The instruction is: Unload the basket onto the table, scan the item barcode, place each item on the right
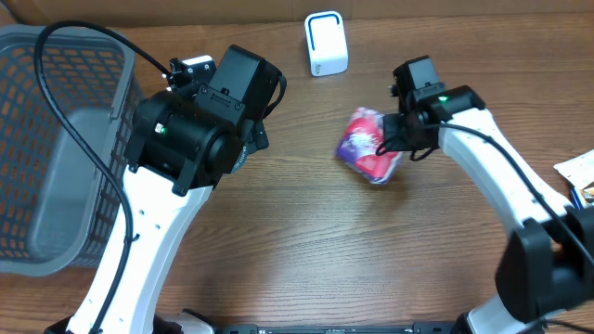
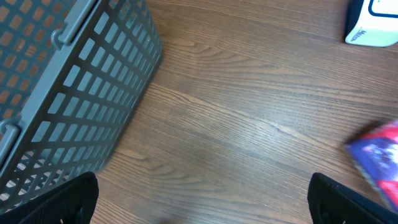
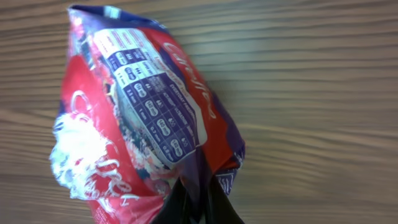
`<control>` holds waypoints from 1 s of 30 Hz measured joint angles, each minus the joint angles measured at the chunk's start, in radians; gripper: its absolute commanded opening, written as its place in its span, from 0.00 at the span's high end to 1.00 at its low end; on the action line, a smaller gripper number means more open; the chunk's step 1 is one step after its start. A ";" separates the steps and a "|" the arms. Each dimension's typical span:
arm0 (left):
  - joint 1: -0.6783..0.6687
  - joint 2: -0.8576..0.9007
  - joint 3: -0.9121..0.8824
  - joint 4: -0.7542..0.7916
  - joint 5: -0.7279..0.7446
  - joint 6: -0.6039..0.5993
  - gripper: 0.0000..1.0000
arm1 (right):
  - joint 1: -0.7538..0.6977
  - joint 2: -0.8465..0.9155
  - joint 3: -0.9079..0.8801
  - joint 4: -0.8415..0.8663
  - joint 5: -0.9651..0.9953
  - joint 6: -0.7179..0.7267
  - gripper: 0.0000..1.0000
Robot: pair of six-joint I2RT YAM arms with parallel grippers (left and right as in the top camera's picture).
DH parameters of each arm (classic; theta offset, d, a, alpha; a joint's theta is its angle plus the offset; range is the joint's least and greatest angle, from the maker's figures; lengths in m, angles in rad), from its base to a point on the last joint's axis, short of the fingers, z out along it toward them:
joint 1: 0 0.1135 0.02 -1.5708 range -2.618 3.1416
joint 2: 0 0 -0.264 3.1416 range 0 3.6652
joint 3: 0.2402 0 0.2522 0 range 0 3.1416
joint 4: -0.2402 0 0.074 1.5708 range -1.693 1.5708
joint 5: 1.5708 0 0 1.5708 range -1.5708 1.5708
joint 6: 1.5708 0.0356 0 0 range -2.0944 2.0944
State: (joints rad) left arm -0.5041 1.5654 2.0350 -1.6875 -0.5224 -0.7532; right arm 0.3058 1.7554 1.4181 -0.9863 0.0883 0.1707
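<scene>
Brown wood-grain tbl (image 1: 306, 250), even light

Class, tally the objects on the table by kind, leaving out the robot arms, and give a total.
Grey plastic mesh basket: 1
White box-shaped device with blue outline: 1
Red-and-purple plastic food packet: 1
White printed sheet, cut off at right edge: 1
Total: 4

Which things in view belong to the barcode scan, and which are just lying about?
Job: snack packet, pinched in the right hand; white box, likely the scanner.
Lying about: grey basket; papers at the right edge.
</scene>
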 measured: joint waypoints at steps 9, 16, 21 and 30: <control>0.000 0.000 0.000 0.000 0.000 0.000 0.00 | 0.065 -0.138 0.000 -0.222 0.377 0.013 0.96; 0.000 0.000 0.000 0.000 0.000 0.000 0.00 | 0.255 -0.147 -0.001 -0.309 0.478 0.066 0.90; 0.000 0.000 0.000 0.000 0.000 0.000 0.00 | 0.394 -0.122 -0.001 -0.312 0.490 0.079 0.87; 0.000 0.000 0.000 0.000 0.000 0.000 0.00 | 0.508 0.076 -0.001 -0.369 0.551 0.098 0.64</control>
State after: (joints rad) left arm -0.5041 1.5654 2.0350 -1.6878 -0.5220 -0.7532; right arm 0.8139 1.8309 1.4170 -1.3548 0.6392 0.2691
